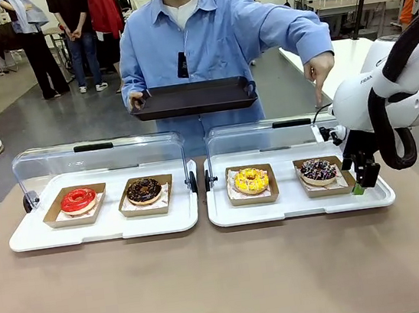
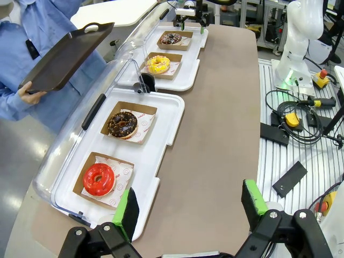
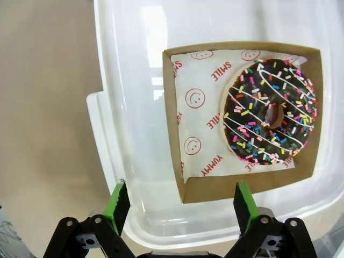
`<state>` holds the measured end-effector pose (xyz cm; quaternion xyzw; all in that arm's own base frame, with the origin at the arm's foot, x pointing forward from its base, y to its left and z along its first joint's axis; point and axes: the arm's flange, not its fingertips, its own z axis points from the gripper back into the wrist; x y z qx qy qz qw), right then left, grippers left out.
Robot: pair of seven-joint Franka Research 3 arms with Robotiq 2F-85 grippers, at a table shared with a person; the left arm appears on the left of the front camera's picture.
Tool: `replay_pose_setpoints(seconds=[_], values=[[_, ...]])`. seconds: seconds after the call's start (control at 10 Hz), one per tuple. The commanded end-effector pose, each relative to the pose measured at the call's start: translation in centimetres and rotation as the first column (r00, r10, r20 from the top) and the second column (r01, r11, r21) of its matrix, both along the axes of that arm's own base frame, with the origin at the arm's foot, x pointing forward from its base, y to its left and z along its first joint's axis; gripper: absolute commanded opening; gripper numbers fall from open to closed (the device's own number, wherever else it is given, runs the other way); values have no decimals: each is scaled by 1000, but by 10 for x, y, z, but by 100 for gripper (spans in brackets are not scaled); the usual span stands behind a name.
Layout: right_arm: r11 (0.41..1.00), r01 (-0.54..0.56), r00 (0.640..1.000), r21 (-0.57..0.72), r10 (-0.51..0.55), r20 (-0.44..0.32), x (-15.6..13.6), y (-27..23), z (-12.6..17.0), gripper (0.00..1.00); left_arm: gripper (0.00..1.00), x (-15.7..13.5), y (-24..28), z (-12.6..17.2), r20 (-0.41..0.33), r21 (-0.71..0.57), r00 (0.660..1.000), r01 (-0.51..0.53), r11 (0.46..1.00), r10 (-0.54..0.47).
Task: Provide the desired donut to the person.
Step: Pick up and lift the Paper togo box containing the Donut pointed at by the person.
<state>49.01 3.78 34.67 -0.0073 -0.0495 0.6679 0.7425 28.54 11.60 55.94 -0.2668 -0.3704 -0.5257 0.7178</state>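
Tan surface [image 1: 225, 278] carries two white trays [image 1: 301, 208] with raised clear lids [image 1: 98, 159]. The sprinkled chocolate donut [image 1: 319, 171] sits at right of frame in a cardboard box [image 3: 242, 189], on a liner [image 3: 199, 107] printed "SMILE" and "YUMMY", with a yellow donut [image 1: 251, 179] beside it. Right hand [image 1: 361, 181], jaws spread, hangs at that box's right end; left hand [image 2: 188, 207] likewise spread; Person [image 1: 210, 41] at top centre holds a black tray [image 1: 194, 97] and points down.

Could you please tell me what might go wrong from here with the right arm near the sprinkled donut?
1. The open right gripper hovers over the cardboard tray edge, beside the sprinkled donut. A grip there could tilt the tray and slide the donut off.
2. The person's pointing hand hangs behind that donut, so a lift toward the black tray might meet it.
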Motion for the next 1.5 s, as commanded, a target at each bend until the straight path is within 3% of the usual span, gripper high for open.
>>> replay_pose_setpoints(seconds=[0.0,1.4], values=[[999,35,999,22,-35,-2,11,2,-6,100,100,1,1,1,12,-12,1000,9,1000,-9],[1000,28,999,-4,-28,-39,18,7,-31,100,100,1,1,1,12,-12,1000,9,1000,-9]])
